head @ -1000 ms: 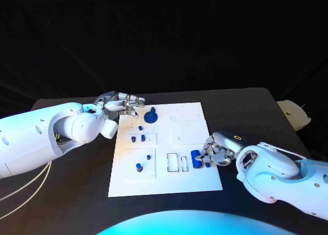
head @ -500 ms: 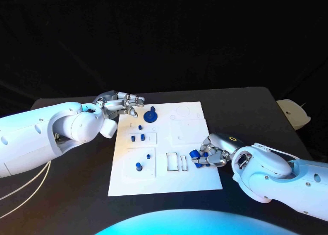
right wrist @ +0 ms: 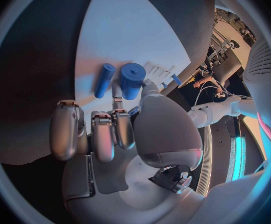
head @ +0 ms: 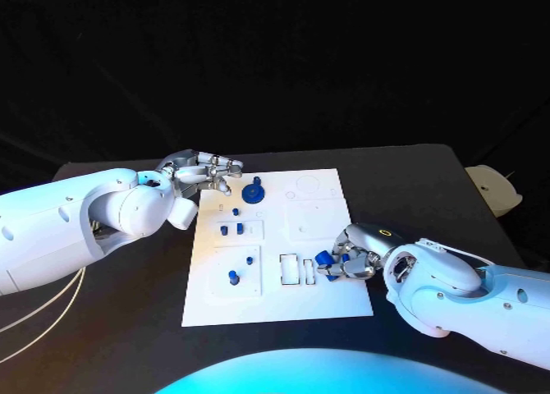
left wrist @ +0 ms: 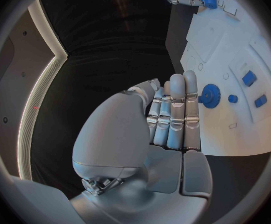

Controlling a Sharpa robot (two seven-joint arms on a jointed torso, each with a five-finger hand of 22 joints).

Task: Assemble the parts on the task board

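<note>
Parts (head: 326, 262) are lying at your right hand (head: 355, 256), fingers curling round a blue cylinder (right wrist: 132, 79); left hand (head: 202, 174), fingers straight and holding nothing, is resting well apart.

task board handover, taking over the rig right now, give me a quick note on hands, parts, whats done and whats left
Left hand: at the far left corner of the task board, fingers straight and together beside the blue gear, holding nothing.
Right hand: at the board's right edge, fingers curled at two blue cylinders; it is gripping one of them.
Parts: the gear sits at the far end; small blue pieces lie in the left-hand recesses, more nearer the robot.
Done: some pieces appear seated on the left side.
Left: the white slotted frames beside the right hand look unfilled; the cylinders still need placing.
</note>
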